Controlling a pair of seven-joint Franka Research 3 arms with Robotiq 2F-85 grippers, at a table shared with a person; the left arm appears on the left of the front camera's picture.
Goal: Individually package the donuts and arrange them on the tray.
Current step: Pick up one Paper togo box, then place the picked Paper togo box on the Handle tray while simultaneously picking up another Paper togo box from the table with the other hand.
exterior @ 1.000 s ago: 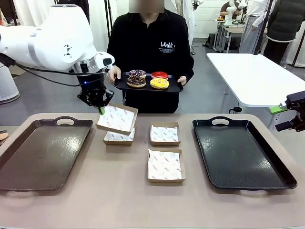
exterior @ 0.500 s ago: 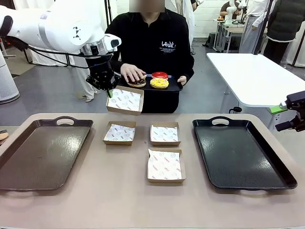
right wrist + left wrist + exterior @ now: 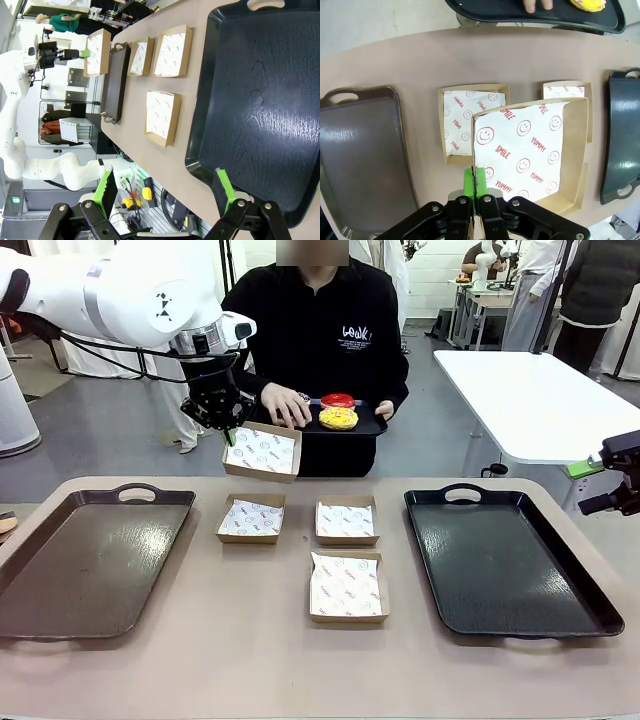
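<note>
The left tool (image 3: 476, 179) was clenched on the rim of a box (image 3: 525, 150) held above the desk (image 3: 420, 65), while the right tool (image 3: 164, 176) gaped wide, empty.

Liner (image 3: 520, 150) of box (image 3: 575, 150): red "SMILE", "YUMMY", smiley faces. Shirt logo (image 3: 351, 334): white, illegible.

White arm (image 3: 120, 295), black green-padded fingers (image 3: 468, 182)

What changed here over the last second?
The left end effector, shut on a paper-lined box, raised it higher, toward the person, whose hand reached onto the donuts on the small tray. The three other boxes, both large trays and the open right end effector stayed put.
</note>
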